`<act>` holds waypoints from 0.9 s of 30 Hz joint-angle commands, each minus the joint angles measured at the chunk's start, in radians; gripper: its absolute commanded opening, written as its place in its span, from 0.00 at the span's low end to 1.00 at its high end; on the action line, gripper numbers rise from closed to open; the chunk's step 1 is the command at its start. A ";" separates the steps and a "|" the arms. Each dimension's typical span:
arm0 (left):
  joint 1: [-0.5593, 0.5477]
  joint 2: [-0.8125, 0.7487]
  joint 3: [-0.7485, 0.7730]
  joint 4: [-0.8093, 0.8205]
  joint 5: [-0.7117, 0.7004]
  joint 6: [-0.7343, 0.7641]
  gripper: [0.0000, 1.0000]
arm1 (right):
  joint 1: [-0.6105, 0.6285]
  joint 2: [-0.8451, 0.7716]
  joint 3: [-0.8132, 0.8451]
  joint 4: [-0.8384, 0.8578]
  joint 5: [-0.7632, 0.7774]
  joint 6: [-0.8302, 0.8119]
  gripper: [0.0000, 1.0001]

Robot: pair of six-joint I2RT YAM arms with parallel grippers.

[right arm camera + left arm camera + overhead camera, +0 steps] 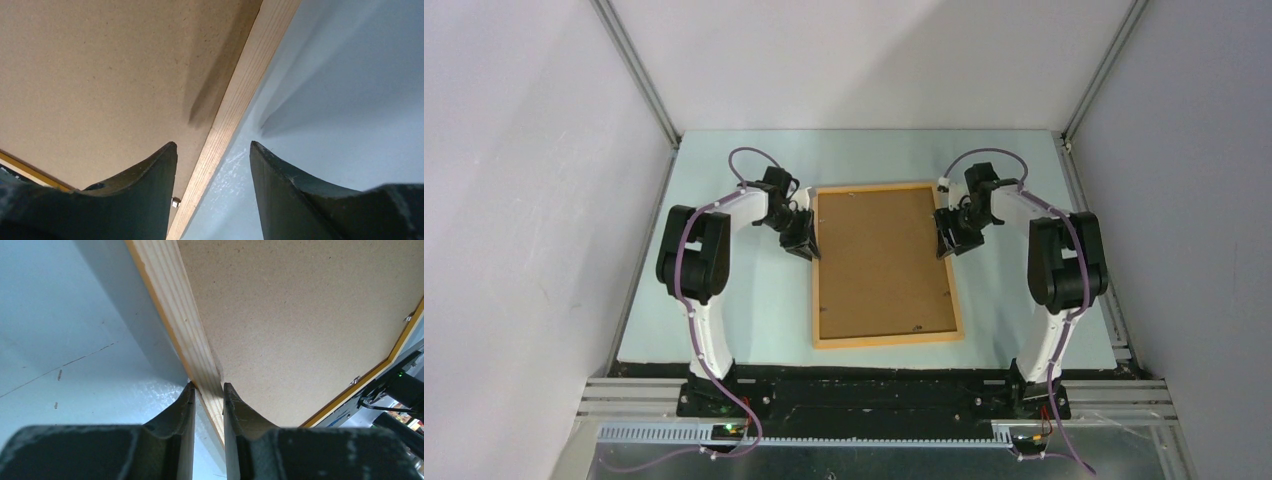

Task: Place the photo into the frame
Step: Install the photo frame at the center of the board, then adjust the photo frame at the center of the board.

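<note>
The frame [887, 340], thin light-orange wood, lies back-up in the middle of the table with a plain brown backing board [882, 260] filling it. The photo is hidden. At the frame's left rail [175, 305], my left gripper [209, 386] is shut on the wood, one finger on each side of the rail; from above this gripper [804, 243] sits near the middle of the left rail. My right gripper [212, 145] stands open astride the right rail [245, 85], with neither finger touching it. From above it [948, 238] sits near the frame's far-right part.
Small metal tabs [175, 202] sit along the board's edge inside the rails. The pale blue mat [744, 310] ends at grey enclosure walls on both sides and at the back. Both arm bases are bolted at the near edge.
</note>
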 commanded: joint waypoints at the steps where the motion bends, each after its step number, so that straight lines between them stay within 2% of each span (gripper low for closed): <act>1: 0.003 -0.062 0.001 -0.003 0.090 0.008 0.00 | 0.015 0.025 0.055 0.018 0.026 0.006 0.58; 5: 0.003 -0.063 -0.001 -0.003 0.102 0.014 0.02 | 0.027 0.051 0.071 0.021 0.042 0.004 0.52; 12: 0.003 -0.068 -0.006 -0.004 0.139 0.027 0.09 | 0.031 0.090 0.115 0.009 0.074 -0.010 0.31; 16: 0.002 -0.075 -0.006 -0.003 0.153 0.036 0.17 | 0.032 0.119 0.164 -0.017 0.089 -0.029 0.19; 18: 0.004 -0.079 -0.008 -0.003 0.151 0.039 0.31 | 0.030 0.134 0.194 -0.033 0.098 -0.047 0.12; 20: 0.005 -0.083 -0.007 -0.004 0.143 0.041 0.53 | 0.027 0.152 0.226 -0.049 0.110 -0.069 0.06; 21: 0.006 -0.084 -0.007 -0.004 0.138 0.041 0.59 | 0.026 0.160 0.250 -0.063 0.115 -0.090 0.04; 22: 0.009 -0.085 -0.005 -0.004 0.137 0.041 0.69 | 0.024 0.176 0.274 -0.071 0.118 -0.101 0.01; 24: 0.017 -0.088 0.002 -0.005 0.133 0.041 0.82 | 0.019 0.198 0.314 -0.096 0.122 -0.141 0.00; 27: 0.041 -0.094 0.020 -0.014 0.111 0.049 0.93 | 0.012 0.238 0.369 -0.138 0.142 -0.228 0.00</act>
